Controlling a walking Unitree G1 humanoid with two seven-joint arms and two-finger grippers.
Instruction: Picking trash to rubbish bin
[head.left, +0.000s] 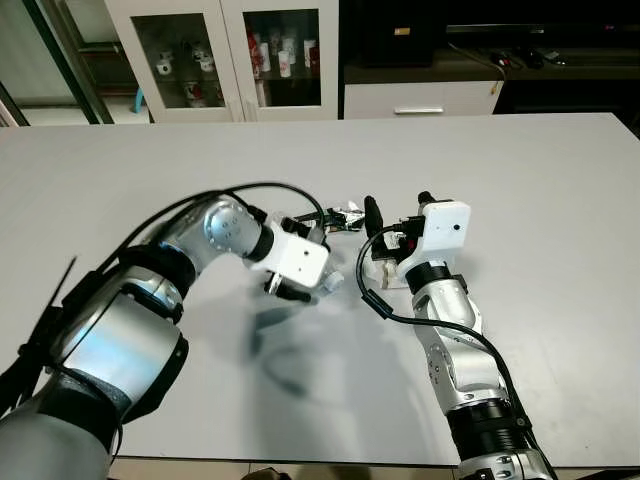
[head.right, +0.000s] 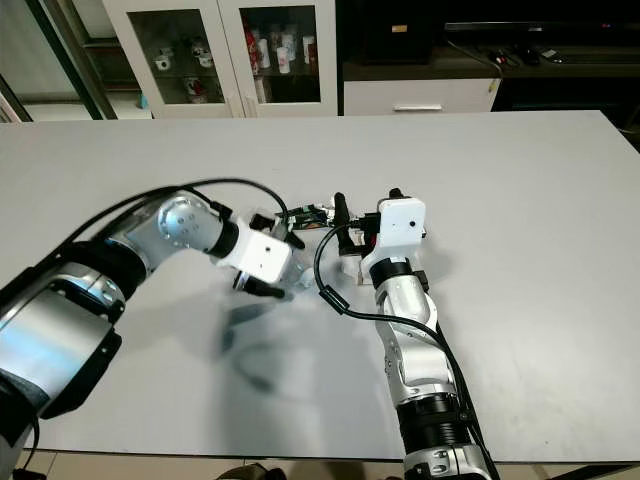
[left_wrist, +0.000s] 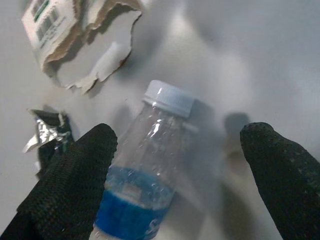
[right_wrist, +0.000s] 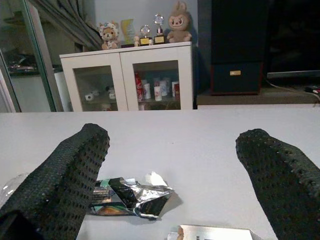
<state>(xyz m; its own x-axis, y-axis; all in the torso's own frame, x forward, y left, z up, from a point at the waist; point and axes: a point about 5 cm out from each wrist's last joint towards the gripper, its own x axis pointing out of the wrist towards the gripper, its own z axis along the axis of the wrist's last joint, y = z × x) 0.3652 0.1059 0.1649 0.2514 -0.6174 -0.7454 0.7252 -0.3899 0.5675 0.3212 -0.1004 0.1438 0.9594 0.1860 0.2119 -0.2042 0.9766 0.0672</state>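
White table (head.left: 560, 200) bare toward its far edge and both side edges, trash clustered at its middle: plastic bottle (left_wrist: 145, 185), foil wrapper (right_wrist: 131, 197), torn carton (left_wrist: 75, 35), close together with narrow gaps, left gripper (left_wrist: 175, 170) spread astride the bottle.

Clear plastic bottle (left_wrist: 150, 175) w/ white cap, blue label; foil wrapper (right_wrist: 131, 196) showing silver & black (green bits); torn carton (left_wrist: 75, 37) white; table (head.left: 560, 200) pale grey.

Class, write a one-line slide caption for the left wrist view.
Open left gripper poised over a plastic bottle, beside torn cardboard and a foil wrapper.
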